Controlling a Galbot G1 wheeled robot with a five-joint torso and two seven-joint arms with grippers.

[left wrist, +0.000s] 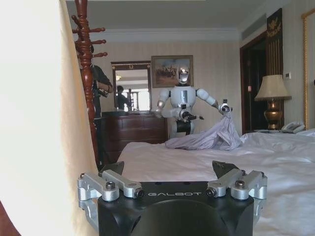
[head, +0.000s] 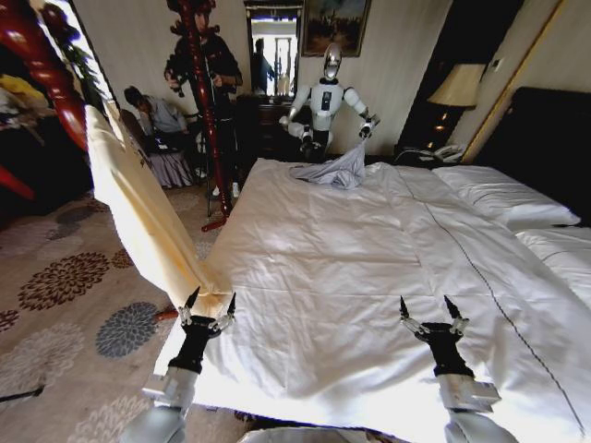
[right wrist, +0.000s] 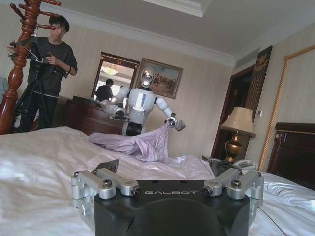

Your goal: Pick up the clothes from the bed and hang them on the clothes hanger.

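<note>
head view: left pincer (head: 207,308) hovers over the near left corner of the bed (head: 369,277), fingers apart, clamped on nothing. right pincer (head: 430,314) hovers over the duvet on the right, also spread and empty. the cream t-shirt (head: 138,203) hangs just beyond the left pincer, draped from up near the wooden coat stand (head: 205,101) down to the bed edge; contact with the fingertips unclear. the hanger itself cannot be made out. judgement: fabric thin, light, limp, will sag and slip; pinch a hem or shoulder seam, not mid-panel.
</note>
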